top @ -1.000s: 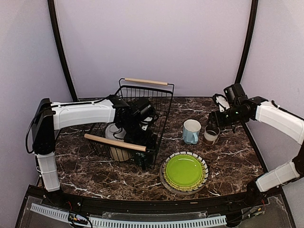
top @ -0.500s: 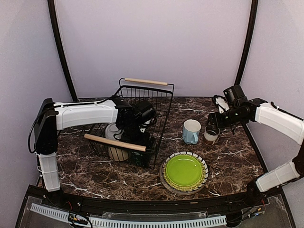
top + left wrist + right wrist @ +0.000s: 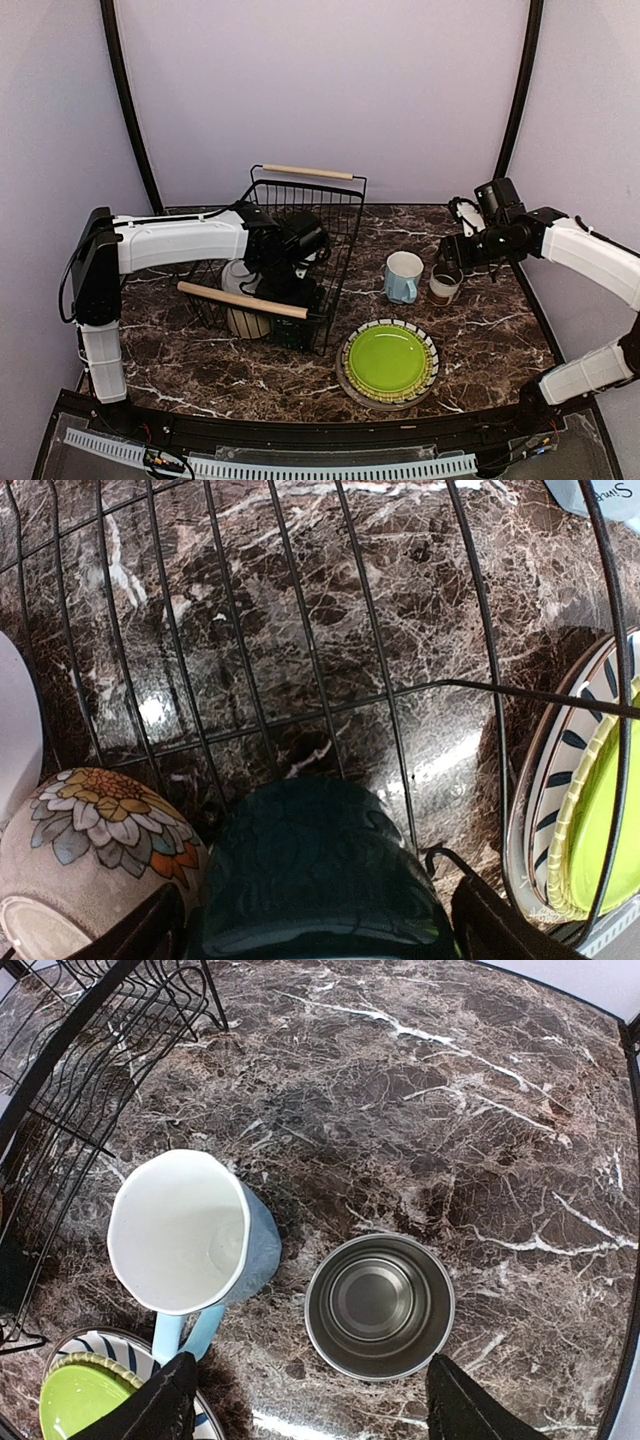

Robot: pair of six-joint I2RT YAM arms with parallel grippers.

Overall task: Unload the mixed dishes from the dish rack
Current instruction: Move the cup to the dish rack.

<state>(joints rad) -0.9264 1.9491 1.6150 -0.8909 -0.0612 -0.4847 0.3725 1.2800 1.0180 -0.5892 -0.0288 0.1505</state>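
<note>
One embossed dark green mug (image 3: pixel 320 880) sits between the left gripper's (image 3: pixel 325 932) wide-spread fingers (image 3: pixel 150 935), while the right gripper (image 3: pixel 315 1400), also wide, hangs over one brown-white cup (image 3: pixel 380 1305), three o'clock of one light-blue mug (image 3: pixel 185 1230).

The whole tabletop (image 3: pixel 480 330) is taken in from above and behind the arm bases by the top external view, which is faced obliquely down toward the far wall (image 3: pixel 320 100). From the left wrist, the inside of the dish rack (image 3: pixel 440 685) is seen close up, down through its wires. From the right wrist, the light blue mug (image 3: pixel 180 1230) and brown-white cup (image 3: pixel 380 1305) are looked down on steeply. The dish rack's edge and the striped plate (image 3: pixel 560 780) are shared by both wrist views.
</note>
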